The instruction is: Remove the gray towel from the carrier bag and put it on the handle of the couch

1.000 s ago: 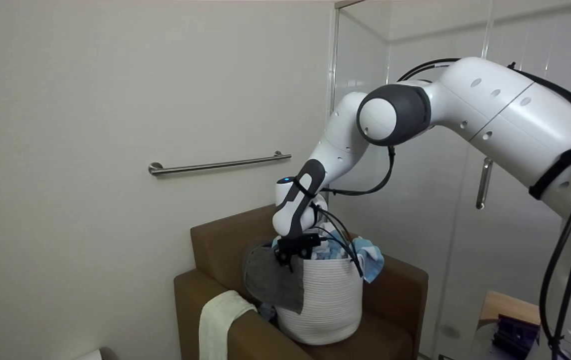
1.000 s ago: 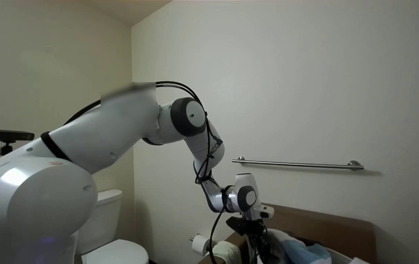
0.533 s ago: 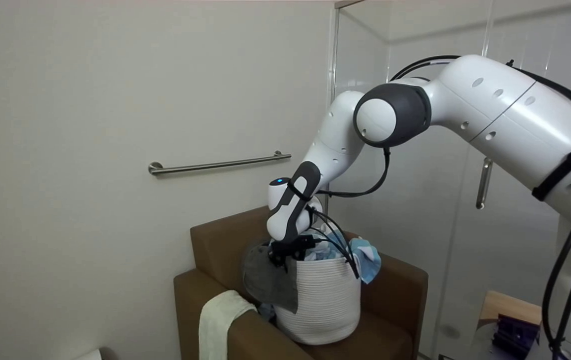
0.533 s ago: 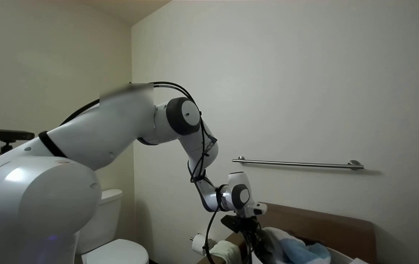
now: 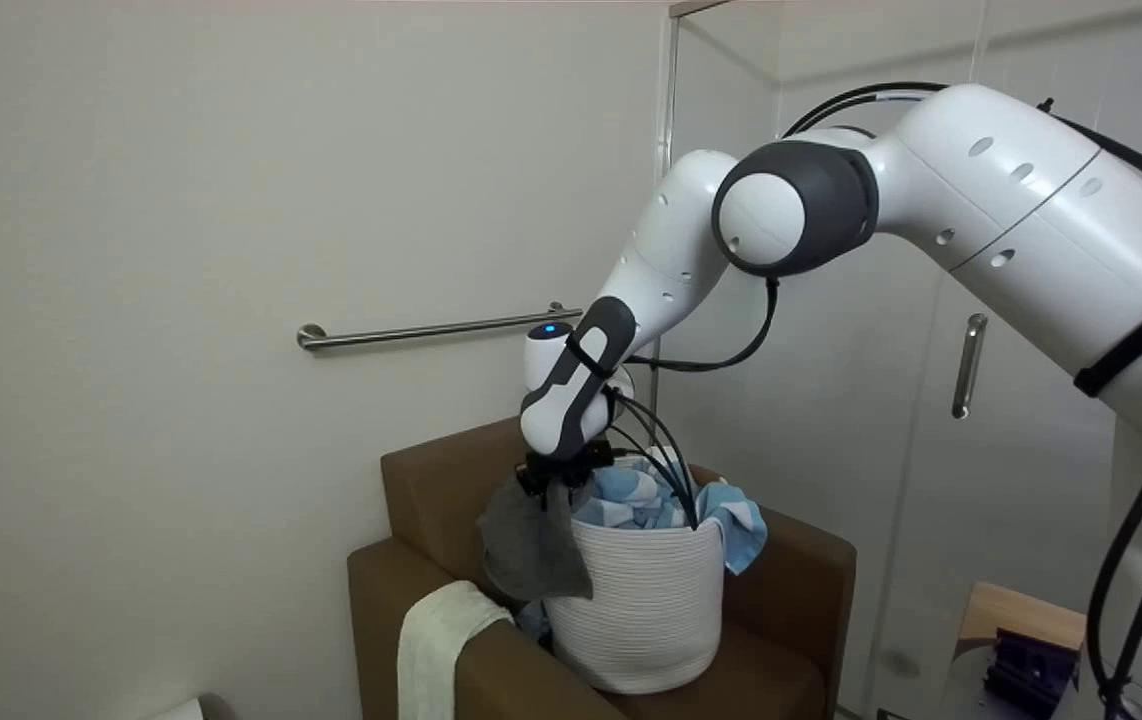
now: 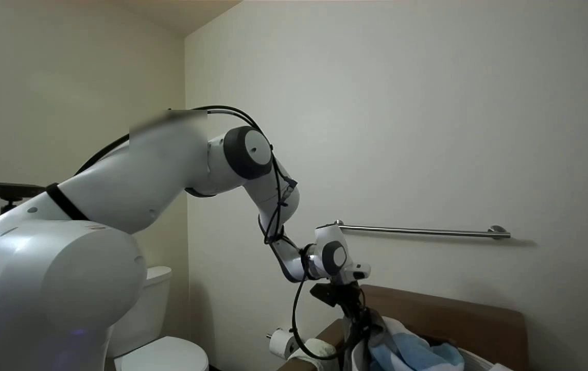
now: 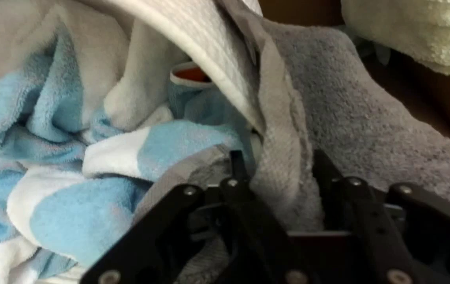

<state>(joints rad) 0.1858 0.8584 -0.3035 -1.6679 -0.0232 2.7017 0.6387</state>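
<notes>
We count two brown armrests (image 5: 536,675), and one each of armchair (image 5: 441,480), robot arm (image 5: 1021,200), gripper (image 7: 280,163), gray towel (image 5: 523,545), white bag (image 5: 641,605), cream cloth (image 5: 439,640), grab bar (image 5: 441,330), toilet (image 6: 162,354). Blue-and-white cloth (image 7: 79,217) lies bunched; we make out at least one piece.

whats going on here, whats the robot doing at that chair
The robot arm has its gripper closing on a gray towel, above a brown armchair. The towel hangs down at the side of the white bag, which sits on the armchair with blue-and-white cloth in it. Whether any of the towel lies inside is hard to tell. It is not yet draped over the armrest, where a pale cloth lies.
</notes>
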